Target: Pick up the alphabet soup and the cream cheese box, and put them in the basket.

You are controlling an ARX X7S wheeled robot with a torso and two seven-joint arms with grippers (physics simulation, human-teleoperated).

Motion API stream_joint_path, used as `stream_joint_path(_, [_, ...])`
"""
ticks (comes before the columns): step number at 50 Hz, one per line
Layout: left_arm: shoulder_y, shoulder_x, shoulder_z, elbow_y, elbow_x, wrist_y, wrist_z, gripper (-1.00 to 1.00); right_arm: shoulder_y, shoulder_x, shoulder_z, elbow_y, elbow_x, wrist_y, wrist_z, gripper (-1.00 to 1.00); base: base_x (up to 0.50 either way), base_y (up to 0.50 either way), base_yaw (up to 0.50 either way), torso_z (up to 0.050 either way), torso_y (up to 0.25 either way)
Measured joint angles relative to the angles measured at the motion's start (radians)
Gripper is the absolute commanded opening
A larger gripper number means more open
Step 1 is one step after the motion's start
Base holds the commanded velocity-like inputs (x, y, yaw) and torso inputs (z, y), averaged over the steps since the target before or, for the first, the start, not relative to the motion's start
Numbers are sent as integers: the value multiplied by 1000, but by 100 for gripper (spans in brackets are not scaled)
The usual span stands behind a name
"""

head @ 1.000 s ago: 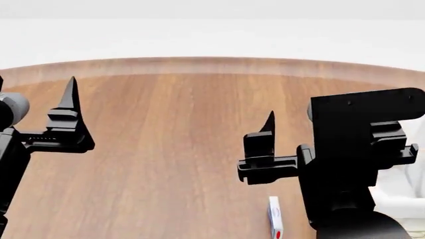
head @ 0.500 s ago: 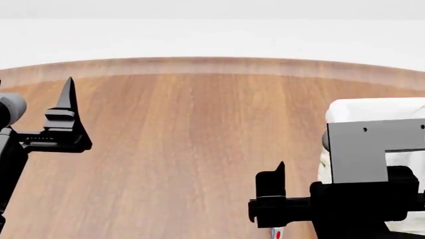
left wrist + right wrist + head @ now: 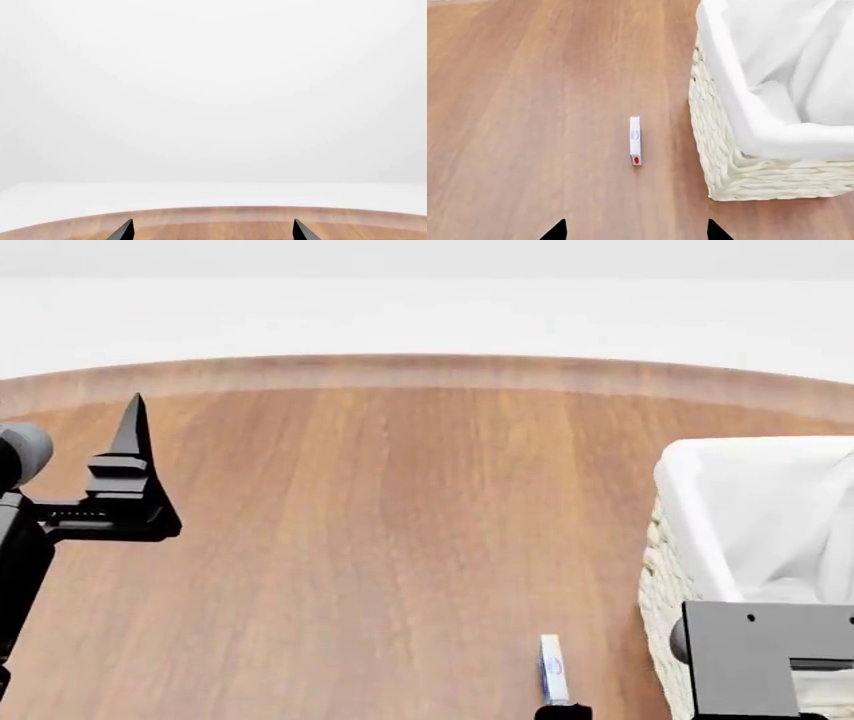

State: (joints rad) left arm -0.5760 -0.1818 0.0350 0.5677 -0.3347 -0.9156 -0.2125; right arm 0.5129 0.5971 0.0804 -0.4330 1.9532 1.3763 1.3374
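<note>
The cream cheese box [image 3: 635, 141] stands on its thin edge on the wooden table, a short way from the wicker wall of the basket [image 3: 740, 175]. In the head view the box [image 3: 553, 668] is near the bottom, left of the basket [image 3: 694, 490]. My right gripper [image 3: 636, 232] is open and empty, hanging above the table just short of the box. Only one of its fingertips [image 3: 563, 710] shows in the head view. My left gripper [image 3: 212, 232] is open and empty, held high at the left over bare table. The alphabet soup is out of view.
The table's curved far edge [image 3: 427, 365] runs across the back, with white floor beyond it. The basket's white cloth liner [image 3: 774, 75] folds over its rim. The grey mount of my right arm [image 3: 767, 660] covers the basket's near corner.
My right arm has dropped down and back toward the near edge, nearly out of the head view, uncovering the basket and the box. The left gripper has barely shifted.
</note>
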Motion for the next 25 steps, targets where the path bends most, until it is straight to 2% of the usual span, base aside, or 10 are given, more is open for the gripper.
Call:
stream_joint_path(12, [1,-6,4,-20,-1,16,-3,100,-175,12,94,-8,-10,-31,-46,100,0,0,0,0,0])
stream_joint_path(19, [0,-10,3,-30,-4,22,-6,100,-422,-29,194,6,-141,-35,-216,100,0,0,0,0,0])
stream_joint_path(25, [-1,-13,2,-32,-8,23,-8,100,-554,-51,243,12,-211,-42,-308,100,0,0,0,0,0])
